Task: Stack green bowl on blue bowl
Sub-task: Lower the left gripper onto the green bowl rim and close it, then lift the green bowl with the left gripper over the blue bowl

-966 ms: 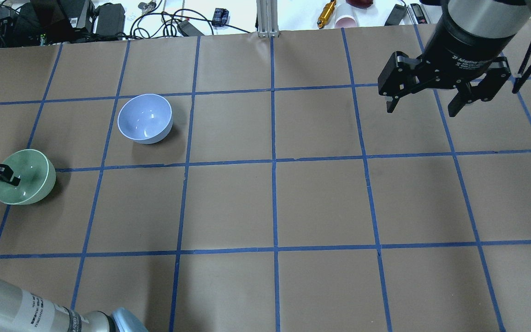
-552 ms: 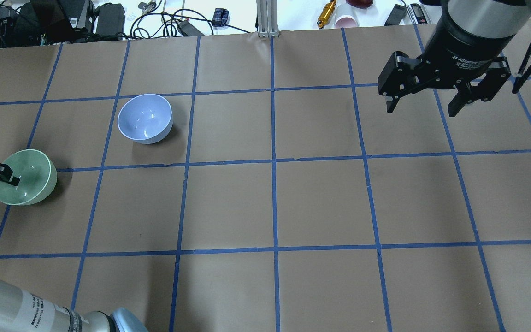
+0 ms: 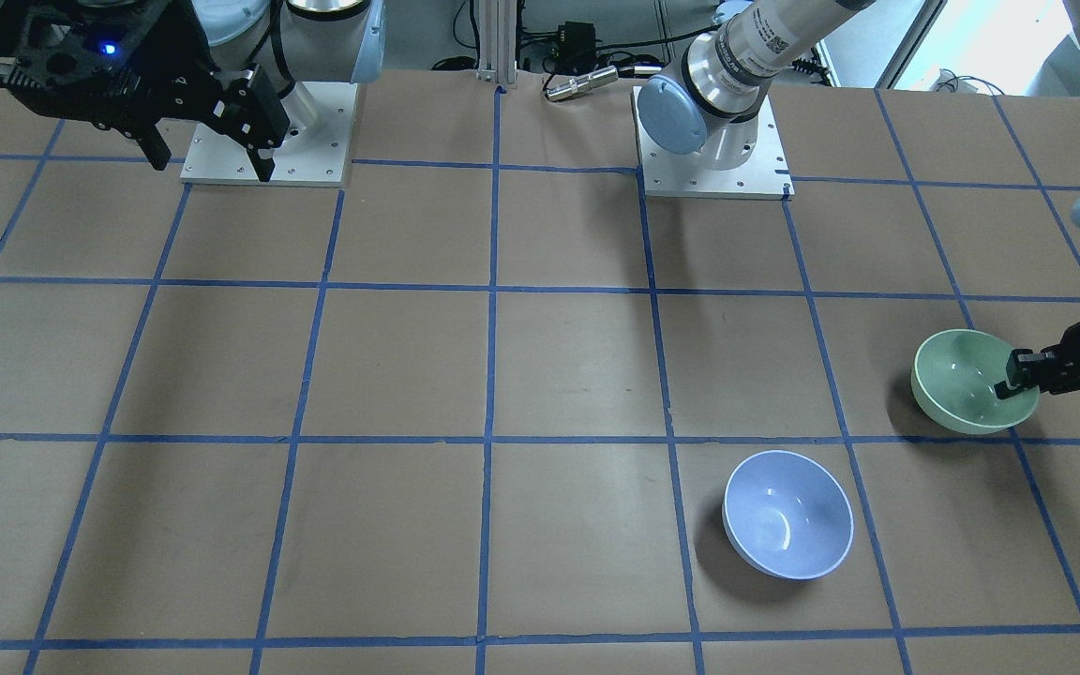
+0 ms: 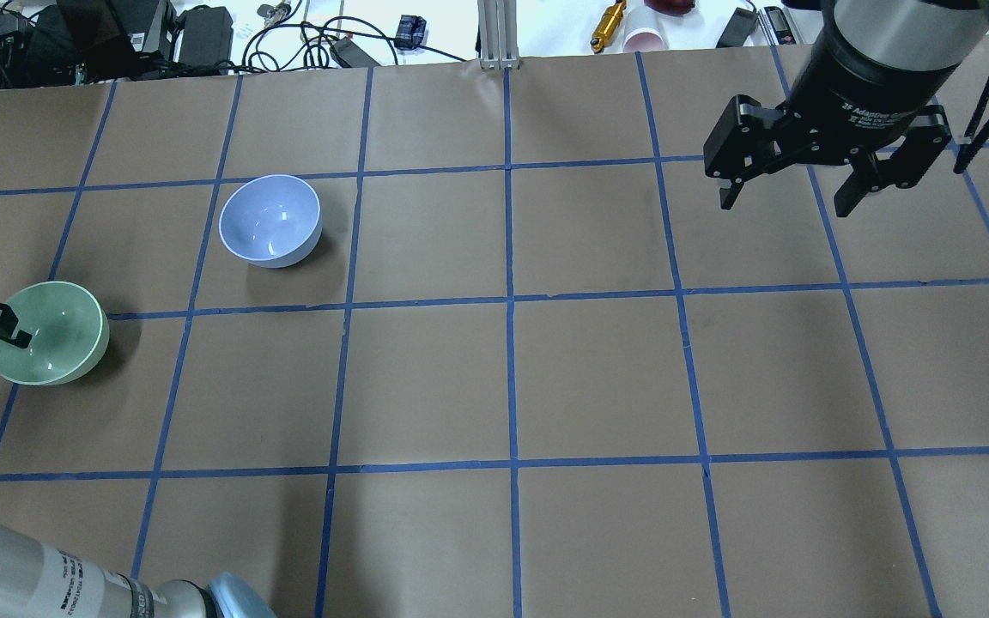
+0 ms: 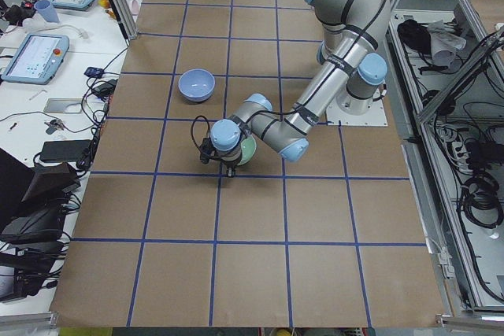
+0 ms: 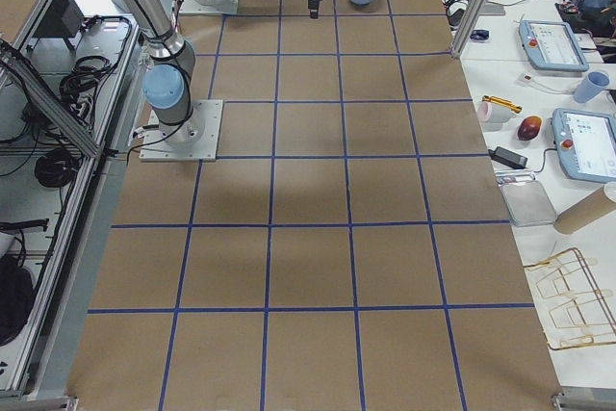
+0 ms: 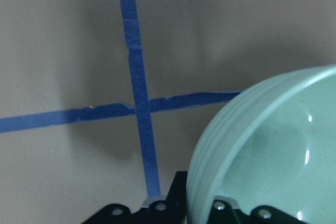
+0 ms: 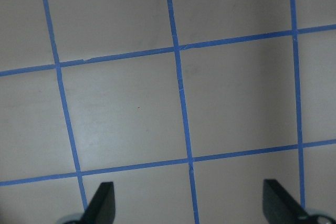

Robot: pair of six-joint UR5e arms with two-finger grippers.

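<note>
The green bowl (image 4: 52,330) is at the table's left side, but on the right in the front view (image 3: 957,380) and the left wrist view (image 7: 273,150). My left gripper (image 4: 7,336) is shut on its left rim, one finger inside the bowl and one outside (image 3: 1009,389). The blue bowl (image 4: 270,219) stands upright and empty one grid square further back and to the right (image 3: 788,514). My right gripper (image 4: 791,202) hangs open and empty high above the far right of the table (image 8: 191,208).
Brown table paper carries a blue tape grid (image 4: 509,300). Cables, power bricks and small tools (image 4: 203,34) lie beyond the far edge. My left arm's forearm (image 4: 48,584) crosses the near left corner. Both arm bases (image 3: 713,159) are bolted at the robot's side.
The green bowl, held by my left gripper, has shifted slightly and shows more of its inside and rim. The right gripper has hardly moved. The blue bowl has not moved.
</note>
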